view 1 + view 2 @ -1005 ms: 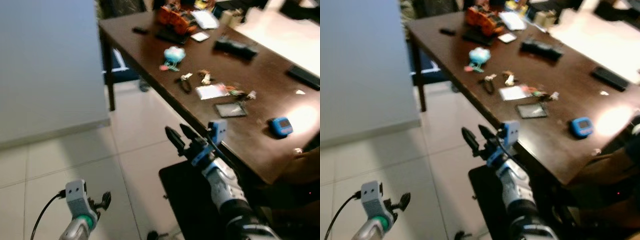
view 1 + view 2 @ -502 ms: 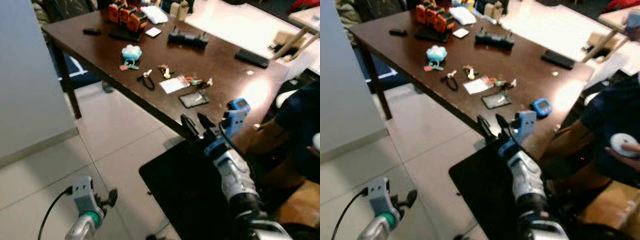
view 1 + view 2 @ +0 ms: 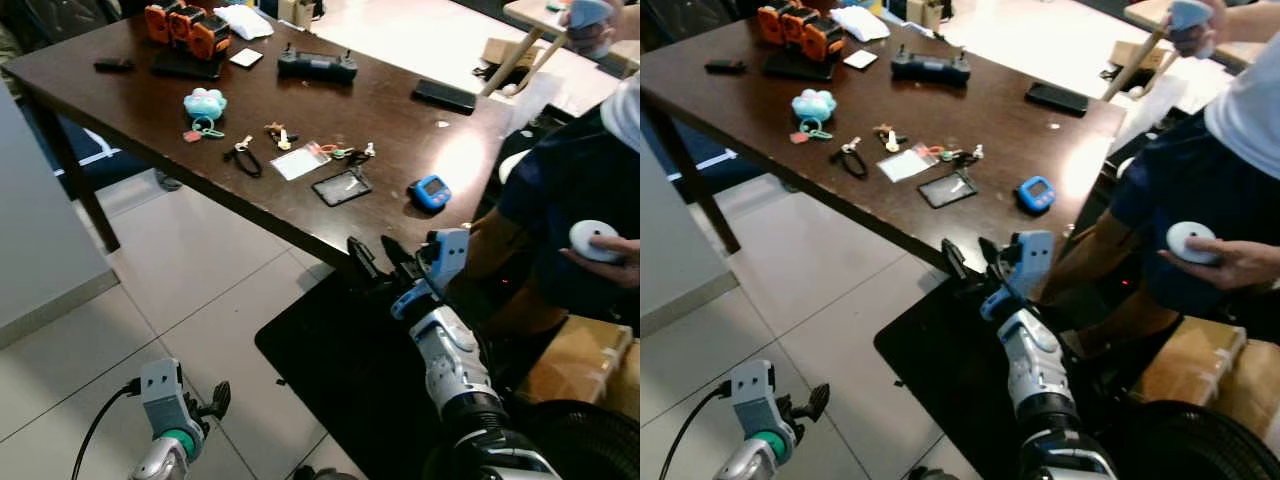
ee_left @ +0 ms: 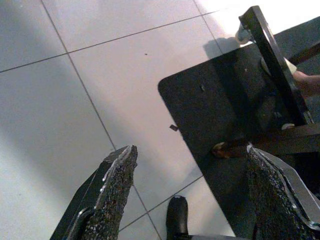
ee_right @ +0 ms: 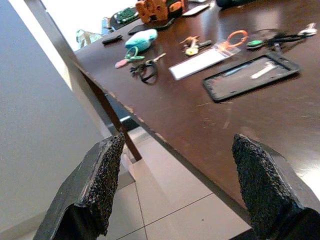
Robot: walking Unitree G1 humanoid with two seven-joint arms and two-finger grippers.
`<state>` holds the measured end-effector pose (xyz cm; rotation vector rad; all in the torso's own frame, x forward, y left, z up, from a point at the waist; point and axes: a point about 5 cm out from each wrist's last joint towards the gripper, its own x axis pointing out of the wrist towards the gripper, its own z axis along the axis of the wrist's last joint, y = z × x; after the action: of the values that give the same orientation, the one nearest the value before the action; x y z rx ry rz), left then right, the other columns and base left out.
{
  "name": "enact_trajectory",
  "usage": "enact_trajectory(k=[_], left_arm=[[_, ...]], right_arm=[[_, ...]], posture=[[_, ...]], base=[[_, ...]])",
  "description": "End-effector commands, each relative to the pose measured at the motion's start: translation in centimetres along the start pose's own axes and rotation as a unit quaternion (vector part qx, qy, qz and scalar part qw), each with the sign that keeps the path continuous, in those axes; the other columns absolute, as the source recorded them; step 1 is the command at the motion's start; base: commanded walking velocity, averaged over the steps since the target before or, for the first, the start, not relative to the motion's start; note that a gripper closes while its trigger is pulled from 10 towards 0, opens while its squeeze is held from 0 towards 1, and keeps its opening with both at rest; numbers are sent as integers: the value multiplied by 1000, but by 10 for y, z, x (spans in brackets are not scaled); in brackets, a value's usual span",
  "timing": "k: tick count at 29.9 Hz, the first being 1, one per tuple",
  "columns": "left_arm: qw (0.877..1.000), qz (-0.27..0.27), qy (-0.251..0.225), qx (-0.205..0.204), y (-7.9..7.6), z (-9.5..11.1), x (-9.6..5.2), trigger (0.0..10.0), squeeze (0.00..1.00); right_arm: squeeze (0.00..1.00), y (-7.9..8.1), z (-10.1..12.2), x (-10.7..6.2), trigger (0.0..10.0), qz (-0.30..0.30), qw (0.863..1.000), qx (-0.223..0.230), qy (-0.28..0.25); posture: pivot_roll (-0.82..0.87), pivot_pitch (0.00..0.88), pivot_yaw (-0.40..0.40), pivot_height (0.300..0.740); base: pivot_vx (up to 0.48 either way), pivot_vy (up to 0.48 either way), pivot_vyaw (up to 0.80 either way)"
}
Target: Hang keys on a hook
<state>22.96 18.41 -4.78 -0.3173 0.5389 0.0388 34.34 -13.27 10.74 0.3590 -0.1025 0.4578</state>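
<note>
Right wrist view shows the right gripper (image 5: 175,185) spread wide before keys (image 5: 192,46).

Dark wooden table (image 3: 400,120): keys (image 3: 240,155), blue plush (image 3: 204,103), card (image 3: 299,164), phone (image 3: 444,96), blue timer (image 3: 431,192).

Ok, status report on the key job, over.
Right pincer open at table edge, holding nothing. Left pincer open, high over floor. Keys on table, untouched. Person standing close right.

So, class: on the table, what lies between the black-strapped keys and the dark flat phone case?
In the right wrist view, a white card lies between the keys and the phone case on the table. The open right claw hovers at the table's edge.
</note>
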Motion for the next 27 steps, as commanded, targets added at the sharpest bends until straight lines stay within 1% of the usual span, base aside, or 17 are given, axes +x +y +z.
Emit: enact_trajectory(k=[1,5,9,12,13,16,17,20,22,23,25,27], left_arm=[[1000,-7,16,5,-3,-8,-2,10000,0],[1000,-8,15,5,-3,-7,-2,10000,0],[1000,-28,3,8,-8,-4,0,10000,0],[998,-57,-28,2,-15,5,2,10000,0],[998,-57,-28,2,-15,5,2,10000,0],[996,-76,-50,7,-21,13,5,10000,0],[995,-85,-60,10,-24,17,6,10000,0],[994,-91,-67,13,-26,20,7,10000,0],[993,-95,-71,15,-27,23,8,10000,0],[993,-95,-71,15,-27,23,8,10000,0],[993,-93,-69,15,-24,23,8,10000,0],[993,-93,-68,14,-23,23,8,10000,0]], right_arm=[[0,-2,-6,-5,10000,-9,1000,0,10],[0,-1,-6,-4,10000,-8,1000,0,9],[0,0,-5,-3,10000,-8,1000,0,8],[0,0,-3,-3,10000,-8,1000,-1,2],[0,0,-3,-3,10000,-8,1000,-1,2],[0,-1,1,-2,10000,-10,1000,-5,-4],[0,-3,5,-1,10000,-14,1000,-9,-10],[0,-5,8,-1,10000,-18,1000,-11,-16],[0,-12,16,-1,10000,-34,999,-12,-26],[0,-12,16,-1,10000,-34,999,-12,-26],[0,-22,25,-1,10000,-56,998,-16,-38],[0,-25,28,-2,10000,-62,997,-18,-42]], posture=[[60,77,-16,740],[60,77,-16,740],[59,76,-15,740],[57,76,-15,740],[57,76,-15,740],[52,77,-15,740],[52,77,-16,740],[52,77,-16,740],[52,77,-16,740],[52,77,-16,740],[52,77,-17,740],[52,77,-17,740]], base=[[0,0,0],[0,0,0],[0,0,0],[0,0,0],[0,0,0],[276,0,0],[274,0,0],[274,0,0],[266,0,0],[266,0,0],[264,0,0],[262,0,0]])
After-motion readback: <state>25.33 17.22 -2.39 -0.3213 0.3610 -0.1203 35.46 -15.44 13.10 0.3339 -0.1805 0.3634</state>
